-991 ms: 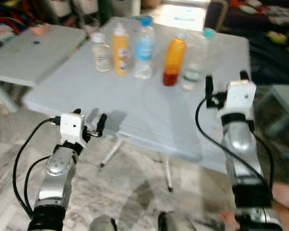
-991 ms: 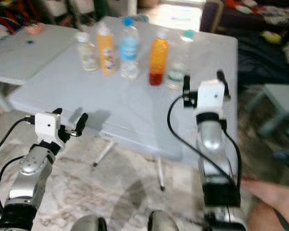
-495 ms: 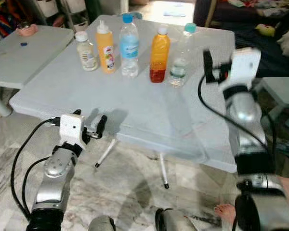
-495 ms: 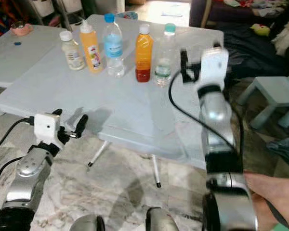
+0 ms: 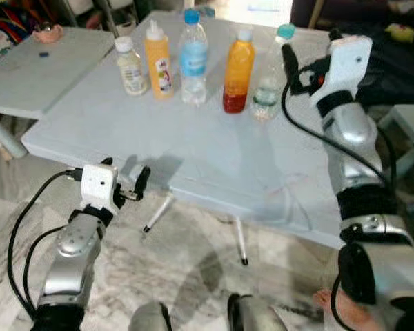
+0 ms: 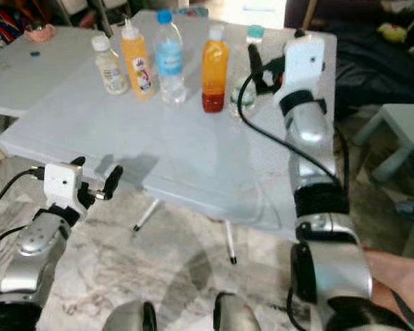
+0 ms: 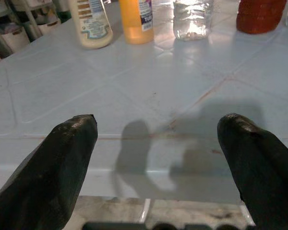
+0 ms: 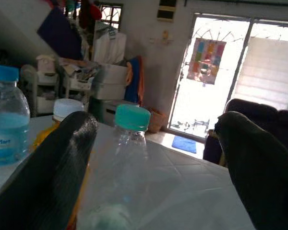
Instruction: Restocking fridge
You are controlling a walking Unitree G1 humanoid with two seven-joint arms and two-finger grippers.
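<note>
Five bottles stand in a row at the far side of a white folding table (image 5: 214,158): a small cream bottle (image 5: 130,65), a yellow squeeze bottle (image 5: 158,58), a blue-labelled water bottle (image 5: 193,56), an orange juice bottle (image 5: 238,69) and a clear bottle with a teal cap (image 5: 270,72). My right gripper (image 5: 308,49) is open, raised over the table just right of the clear bottle. In the right wrist view that bottle (image 8: 129,158) stands ahead between the spread fingers, untouched. My left gripper (image 5: 124,174) is open and low, in front of the table's near edge (image 7: 149,163).
A second white table (image 5: 34,69) with a pink item (image 5: 48,33) adjoins on the left. A pale blue stool (image 5: 408,118) stands right of the table. A person's bare foot (image 6: 393,276) rests on the marble floor by my right side. The table's thin legs (image 5: 240,241) stand beneath.
My right arm has risen and reached forward over the table until its open gripper is beside the teal-capped bottle. The left arm has kept its place. The camera has shifted slightly.
</note>
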